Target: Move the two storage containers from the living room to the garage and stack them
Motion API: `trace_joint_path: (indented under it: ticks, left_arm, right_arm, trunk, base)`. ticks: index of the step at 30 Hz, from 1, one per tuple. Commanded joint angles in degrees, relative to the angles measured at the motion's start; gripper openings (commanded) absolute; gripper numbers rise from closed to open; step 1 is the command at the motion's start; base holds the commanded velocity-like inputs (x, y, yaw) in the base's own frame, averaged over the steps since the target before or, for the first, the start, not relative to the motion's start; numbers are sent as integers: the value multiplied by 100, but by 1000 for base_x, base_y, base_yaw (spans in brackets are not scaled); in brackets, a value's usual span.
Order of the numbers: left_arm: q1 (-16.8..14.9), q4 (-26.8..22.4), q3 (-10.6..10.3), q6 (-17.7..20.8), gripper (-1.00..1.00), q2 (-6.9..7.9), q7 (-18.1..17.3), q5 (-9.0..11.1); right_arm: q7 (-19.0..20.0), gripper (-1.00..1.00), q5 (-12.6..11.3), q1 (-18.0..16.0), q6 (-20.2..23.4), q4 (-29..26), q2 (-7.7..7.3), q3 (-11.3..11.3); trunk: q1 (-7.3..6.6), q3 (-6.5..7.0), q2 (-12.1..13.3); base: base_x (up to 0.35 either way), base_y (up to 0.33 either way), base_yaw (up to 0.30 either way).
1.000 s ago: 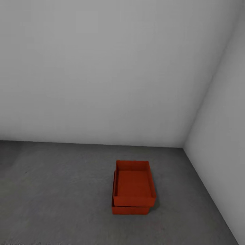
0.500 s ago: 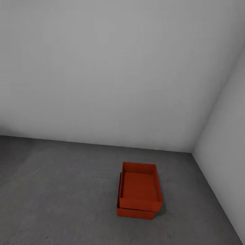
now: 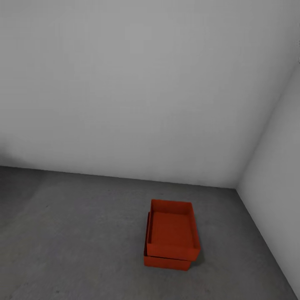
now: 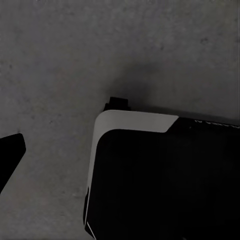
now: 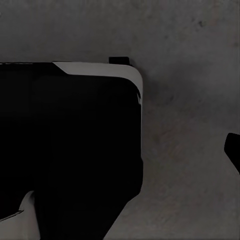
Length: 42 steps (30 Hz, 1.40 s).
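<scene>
The two storage containers sit stacked on the garage's grey concrete floor (image 3: 83, 237), close to the corner of the white walls. The upper orange-red bin (image 3: 171, 228) is nested slightly askew on the lower one (image 3: 166, 262), whose front wall and left rim stick out beneath it. Both are empty and upright. In the left wrist view, a dark fingertip (image 4: 10, 151) of my left gripper shows at the picture's edge over bare concrete. The right wrist view likewise catches a dark fingertip (image 5: 233, 148). Neither touches a container.
The back wall (image 3: 137, 91) and the right wall (image 3: 279, 166) meet just behind and to the right of the stack. My black, white-edged base (image 4: 160, 185) (image 5: 70, 145) stands on the concrete below both wrists. Open floor stretches to the left of the bins.
The whole head view has swung slightly, so the stack and wall corner sit further right in the picture than a second ago. The containers themselves have not moved.
</scene>
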Motion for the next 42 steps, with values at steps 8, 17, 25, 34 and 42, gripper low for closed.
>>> trace_joint_path:
  ticks: [8, 17, 25, 34, 42]
  left_arm:
    - [-3, -2, 7, 13, 100, 0, 6, 48]
    - [0, -2, 7, 8, 100, 0, 6, 48]
    - [-2, -1, 7, 8, 100, 0, 6, 48]
    - [4, -1, 7, -324, 100, -9, 14, 48]
    - [75, -1, 7, -377, 100, -47, -25, 40]
  right_arm:
    - [-9, 100, -40, -6, -25, 12, 5, 47]
    - [-9, 100, -45, -6, -34, 15, 5, 41]
    - [-10, 100, -49, -6, -39, 11, 5, 40]
    - [-10, 100, -46, -6, -42, 11, 5, 45]
    - [-5, 100, -32, -6, -37, 9, 2, 50]
  trunk:
    - [2, 25, -8]
    - [2, 81, -8]
    - [2, 151, -8]
    - [2, 211, -8]
    - [2, 215, -8]
  base:
    - [0, 0, 0]
    - [0, 0, 0]
    - [0, 0, 0]
    - [0, 0, 0]
    - [0, 0, 0]
